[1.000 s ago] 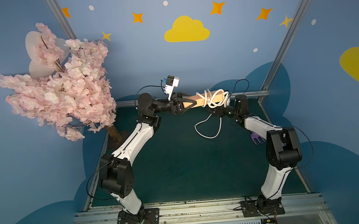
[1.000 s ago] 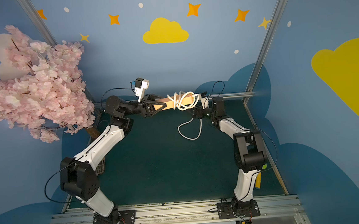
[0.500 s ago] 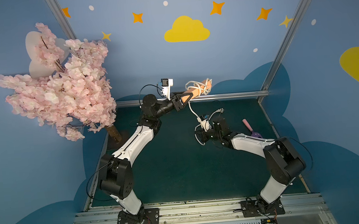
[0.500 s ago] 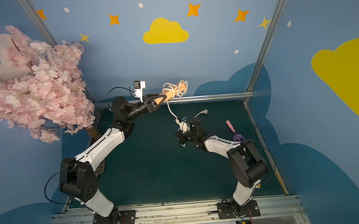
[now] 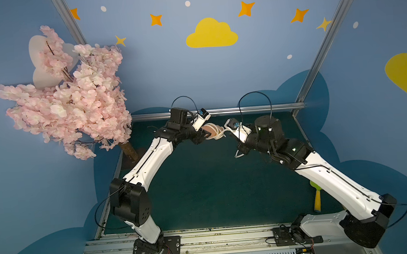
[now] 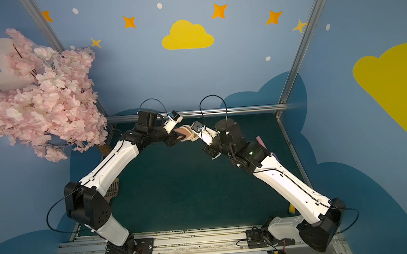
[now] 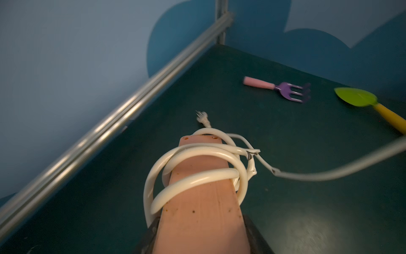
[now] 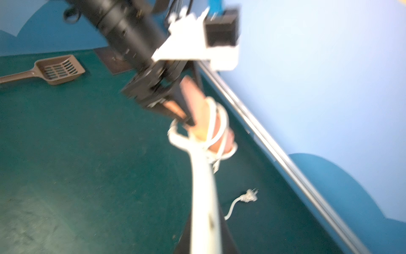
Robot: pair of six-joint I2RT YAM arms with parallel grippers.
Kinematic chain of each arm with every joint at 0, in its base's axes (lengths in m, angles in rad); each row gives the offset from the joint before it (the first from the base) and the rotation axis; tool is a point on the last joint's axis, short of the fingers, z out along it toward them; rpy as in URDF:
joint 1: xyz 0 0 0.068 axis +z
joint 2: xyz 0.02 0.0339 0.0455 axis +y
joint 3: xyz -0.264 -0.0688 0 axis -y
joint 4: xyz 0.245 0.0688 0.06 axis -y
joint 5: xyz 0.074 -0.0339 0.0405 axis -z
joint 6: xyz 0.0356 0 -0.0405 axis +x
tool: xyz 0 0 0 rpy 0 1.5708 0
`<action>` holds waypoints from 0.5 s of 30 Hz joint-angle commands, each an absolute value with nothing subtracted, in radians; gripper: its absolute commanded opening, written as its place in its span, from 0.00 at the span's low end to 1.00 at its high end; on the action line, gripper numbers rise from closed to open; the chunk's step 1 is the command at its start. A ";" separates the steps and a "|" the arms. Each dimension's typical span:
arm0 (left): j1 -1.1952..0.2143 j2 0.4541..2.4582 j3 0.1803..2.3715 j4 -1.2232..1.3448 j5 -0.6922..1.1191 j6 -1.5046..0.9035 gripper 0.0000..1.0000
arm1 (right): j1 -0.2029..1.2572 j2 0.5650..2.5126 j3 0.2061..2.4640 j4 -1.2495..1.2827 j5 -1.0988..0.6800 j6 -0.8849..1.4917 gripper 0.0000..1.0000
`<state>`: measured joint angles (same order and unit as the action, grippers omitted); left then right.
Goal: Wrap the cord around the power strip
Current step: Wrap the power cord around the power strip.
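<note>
Left gripper [image 5: 204, 135] clamps one end of the power strip [image 7: 201, 209], holding it above the mat just in front of the back rail [image 5: 221, 110]. The cord [image 7: 197, 154] loops round it several times, and the right gripper [image 8: 205, 239] pinches its straight free run. Both arms arch inward toward the rail's middle.

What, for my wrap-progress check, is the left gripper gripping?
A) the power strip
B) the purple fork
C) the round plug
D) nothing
A: in the left wrist view the power strip juts out from between the fingers of the left gripper, with the cord looped around it.
</note>
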<state>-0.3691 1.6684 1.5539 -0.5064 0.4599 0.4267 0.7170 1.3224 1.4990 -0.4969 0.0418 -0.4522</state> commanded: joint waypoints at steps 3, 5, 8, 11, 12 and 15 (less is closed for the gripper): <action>-0.408 1.569 1.557 -0.788 0.889 0.627 0.02 | 0.528 1.533 1.830 -0.557 -0.107 -0.533 0.00; -0.424 1.557 1.581 -0.811 0.994 0.622 0.02 | 0.458 1.669 1.991 -0.615 -0.212 -0.526 0.00; -0.438 1.518 1.580 -0.712 1.163 0.538 0.03 | 0.371 1.893 2.243 -0.667 -0.377 -0.482 0.00; -0.428 1.450 1.515 -0.437 1.224 0.335 0.02 | 0.300 2.061 2.400 -0.651 -0.532 -0.355 0.23; -0.424 1.429 1.489 -0.319 1.239 0.248 0.03 | 0.281 2.088 2.400 -0.620 -0.574 -0.297 0.32; -0.404 1.390 1.440 -0.067 1.207 0.047 0.02 | 0.255 2.077 2.258 -0.488 -0.713 -0.196 0.50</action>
<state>-0.4061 1.4414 1.4624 -0.3508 1.0668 0.2722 0.3042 2.0930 2.3165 -0.6296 -0.5343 -0.3573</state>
